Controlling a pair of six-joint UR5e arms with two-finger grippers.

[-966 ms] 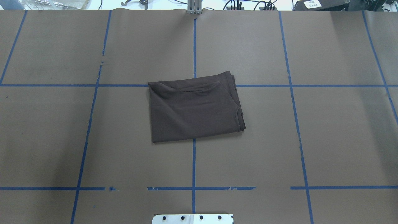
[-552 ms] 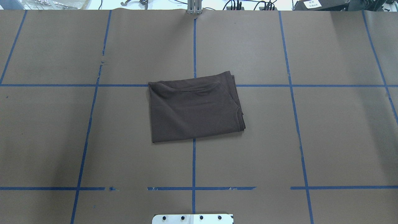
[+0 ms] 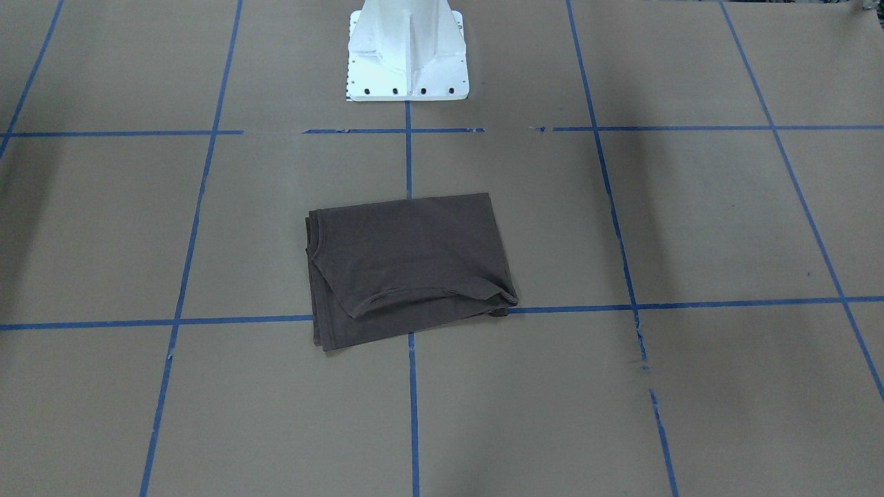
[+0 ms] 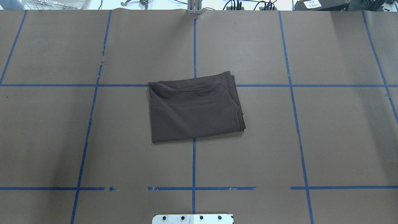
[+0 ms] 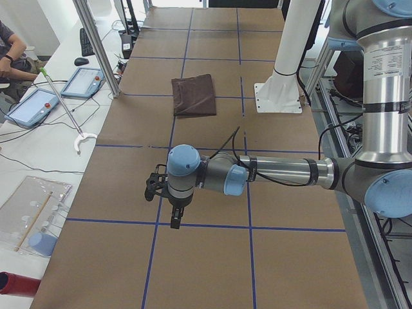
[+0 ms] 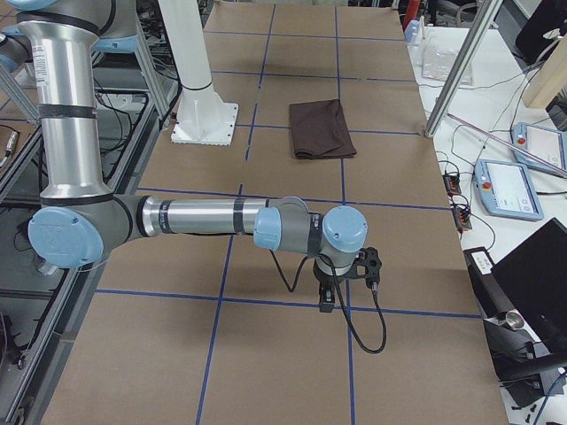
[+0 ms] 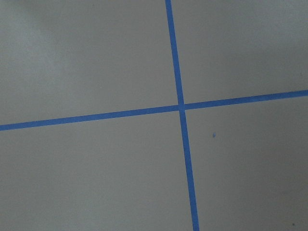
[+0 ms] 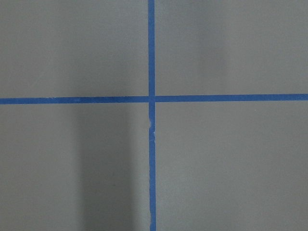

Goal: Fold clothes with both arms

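Left pincer [image 5: 174, 221] and right pincer [image 6: 326, 303], openness indiscernible, well apart from folded T-shirt [image 4: 196, 109]

T-shirt [image 4: 194, 109] mid table [image 4: 311, 140] | pedestal [image 3: 407, 55] robot-side | L arm [image 5: 277, 172] left end | R arm [image 6: 199, 216] right end

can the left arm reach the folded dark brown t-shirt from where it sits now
Probably yes. The folded dark brown-grey cotton T-shirt lies flat mid-table, with only bare brown paper between it and the left gripper, which hangs well off to the robot's left.
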